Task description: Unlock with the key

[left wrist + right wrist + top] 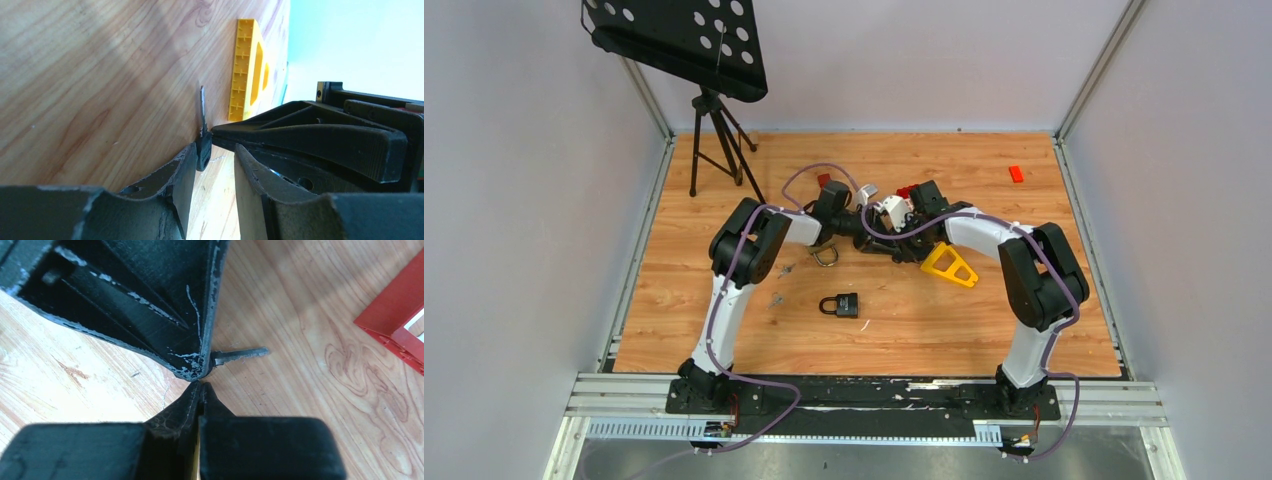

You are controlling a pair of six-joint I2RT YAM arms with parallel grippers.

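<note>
The small metal key with a black head (pixel 202 132) stands on edge at the middle of the wooden counter (pixel 944 340). The clenched right jaws touch it with their tip. The left jaws are released around its head and do not yet grasp it. Next, I think, they must close squarely and carry it to the black padlock (pixel 842 305).

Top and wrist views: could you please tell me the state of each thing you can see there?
key, blade free, not in the padlock
padlock, shackle looks closed, lying flat
left hand, open around the key's head
right hand, shut, tip against the key's head
</note>
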